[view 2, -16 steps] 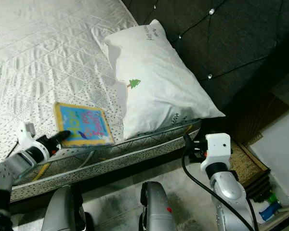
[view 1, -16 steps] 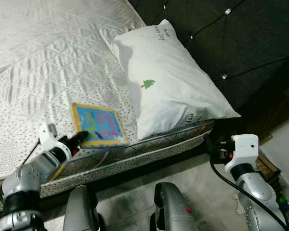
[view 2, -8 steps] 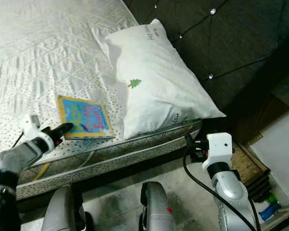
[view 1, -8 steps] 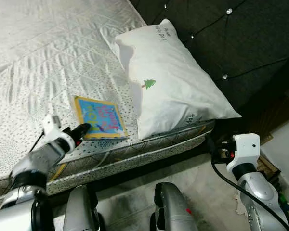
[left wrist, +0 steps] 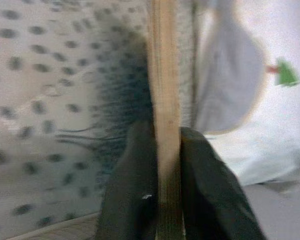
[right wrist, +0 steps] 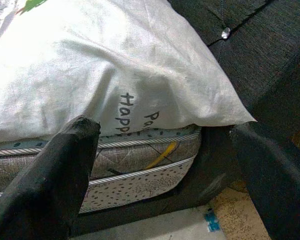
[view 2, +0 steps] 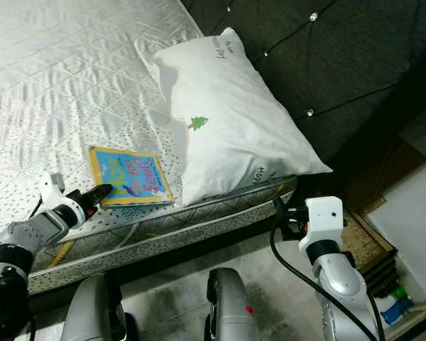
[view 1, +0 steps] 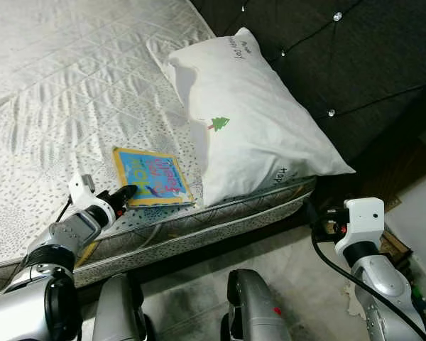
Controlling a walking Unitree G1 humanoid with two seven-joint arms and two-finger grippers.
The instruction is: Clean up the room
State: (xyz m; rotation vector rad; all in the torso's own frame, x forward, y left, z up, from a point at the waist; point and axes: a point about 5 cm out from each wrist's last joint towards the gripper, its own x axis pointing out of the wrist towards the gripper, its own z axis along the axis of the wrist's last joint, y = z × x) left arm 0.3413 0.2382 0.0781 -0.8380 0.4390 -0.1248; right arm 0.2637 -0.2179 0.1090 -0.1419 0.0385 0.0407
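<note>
A thin picture book point(view 1: 153, 177) with a yellow border and blue cover is held just above the mattress point(view 1: 57, 85), close to its near edge and just left of the pillow point(view 1: 248, 121). My left gripper point(view 1: 125, 193) is shut on the book's near-left corner; in the left wrist view the two black fingers point(left wrist: 135, 195) clamp the book's edge point(left wrist: 165, 100). My right gripper point(right wrist: 160, 165) hangs open beside the bed's corner, with nothing between its fingers.
A white pillow with a small green tree print leans against the dark tufted headboard point(view 1: 341, 64). The mattress edge point(view 1: 220, 217) runs across in front of me. Grey floor point(view 1: 298, 277) lies below, with clutter point(view 2: 390, 305) at the far right.
The book has moved further over the mattress and turned a little, carried by my left gripper, whose arm has extended towards the pillow. The right arm has stayed put.
</note>
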